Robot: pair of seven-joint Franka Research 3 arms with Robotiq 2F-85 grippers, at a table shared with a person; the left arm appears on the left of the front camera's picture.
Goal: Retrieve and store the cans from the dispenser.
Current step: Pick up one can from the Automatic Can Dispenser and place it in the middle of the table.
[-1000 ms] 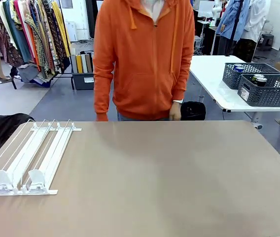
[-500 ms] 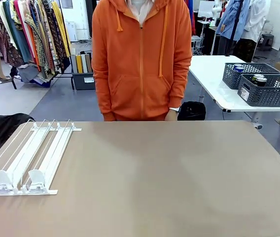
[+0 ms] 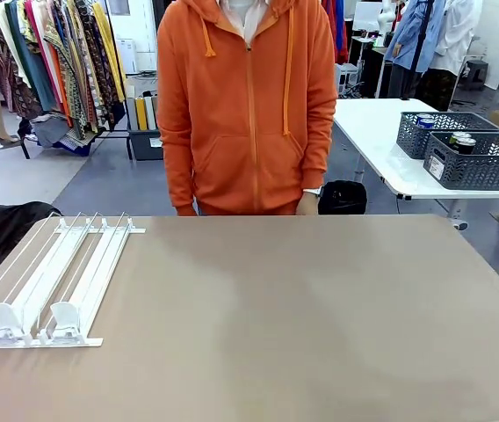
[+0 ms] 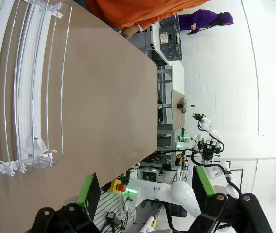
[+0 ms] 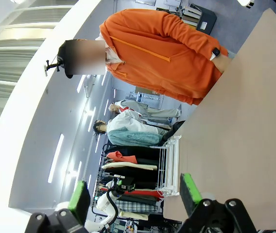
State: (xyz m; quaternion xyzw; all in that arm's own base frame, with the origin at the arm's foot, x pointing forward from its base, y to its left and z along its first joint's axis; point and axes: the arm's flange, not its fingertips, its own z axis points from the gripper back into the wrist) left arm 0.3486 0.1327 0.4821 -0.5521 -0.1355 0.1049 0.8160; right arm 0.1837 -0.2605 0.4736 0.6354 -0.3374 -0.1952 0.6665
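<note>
Front view showed a brown table [image 3: 302, 325] with the dispenser [image 3: 52, 281] lying flat on its left side, its clear rails running from the near left edge toward the far side. Two white pusher blocks [image 3: 34, 318] sat at the near end of its lanes, and the lanes themselves held nothing. A person in an orange hoodie [image 3: 245, 105] stood at the far edge of the table, arms hanging down, hands just at the table's far rim. On a white side table [image 3: 381, 141] far to the right, two dark grey baskets [image 3: 469, 149] stood close together, and the cans [image 3: 462, 141] showed as silver tops inside them, well apart from the dispenser.

From the left wrist, the left gripper [image 4: 145, 191] had its green-padded fingers spread wide with nothing between them; the dispenser [image 4: 21, 82] lay beyond it on the table. From the right wrist, the right gripper [image 5: 133, 196] likewise stood with its fingers wide apart and empty, above the table's near part, the dispenser [image 5: 169, 165] farther off.
</note>
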